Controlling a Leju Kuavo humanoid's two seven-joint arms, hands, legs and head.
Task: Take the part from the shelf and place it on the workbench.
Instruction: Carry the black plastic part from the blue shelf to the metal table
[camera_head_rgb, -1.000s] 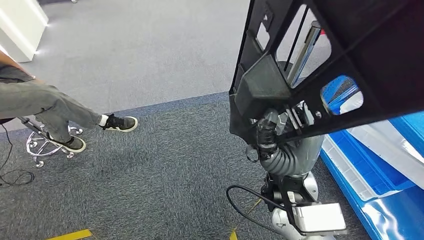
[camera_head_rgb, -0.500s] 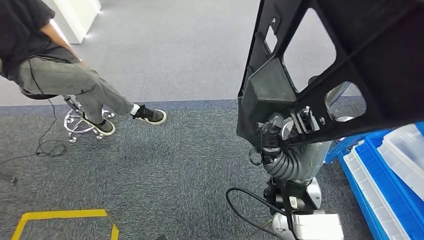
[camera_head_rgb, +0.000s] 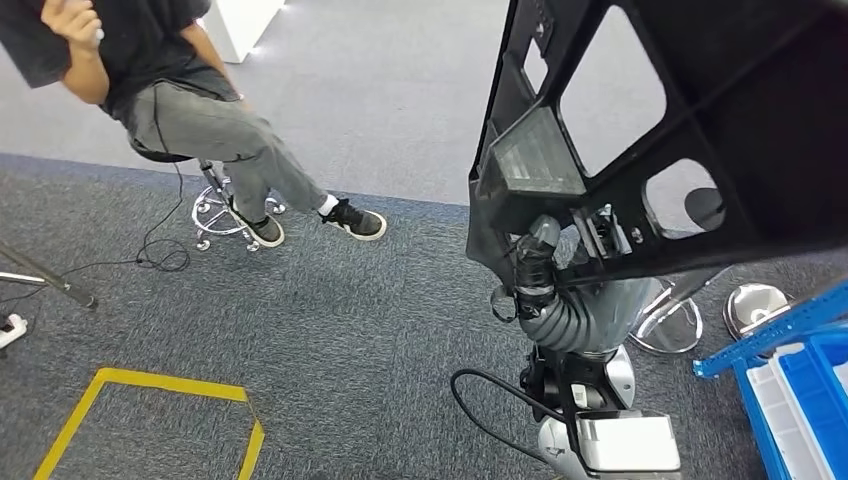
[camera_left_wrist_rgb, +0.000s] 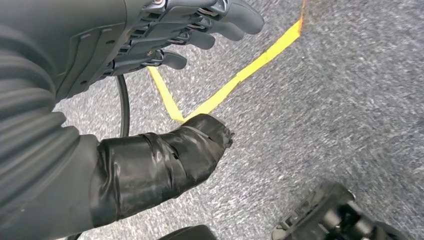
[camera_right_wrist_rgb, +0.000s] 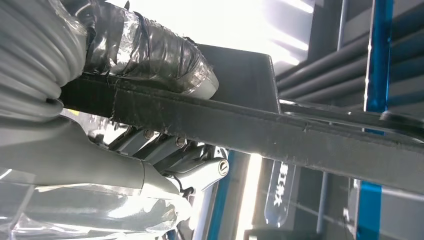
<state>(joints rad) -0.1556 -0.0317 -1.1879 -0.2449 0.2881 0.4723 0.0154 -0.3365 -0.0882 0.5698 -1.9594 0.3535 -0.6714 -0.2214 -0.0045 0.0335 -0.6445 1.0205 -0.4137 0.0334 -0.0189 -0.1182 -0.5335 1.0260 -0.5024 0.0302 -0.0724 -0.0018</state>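
- Right hand (camera_right_wrist_rgb: 150, 125) clamps the edge of the black part (camera_head_rgb: 720, 120), thumb on one face, fingers on the other; the part is held high in front of the head camera, above the carpet.
- Left hand (camera_left_wrist_rgb: 165, 45) hangs over the carpet (camera_head_rgb: 350, 330), fingers apart, holding nothing.
- Yellow tape (camera_head_rgb: 150, 385) marks the carpet at the lower left.
- Blue bin (camera_head_rgb: 800, 400) sits at the lower right edge.
- A chrome stool base (camera_head_rgb: 668, 328) stands beyond the arm.
- A person (camera_head_rgb: 190, 100) sits on a stool at the carpet's far left edge.
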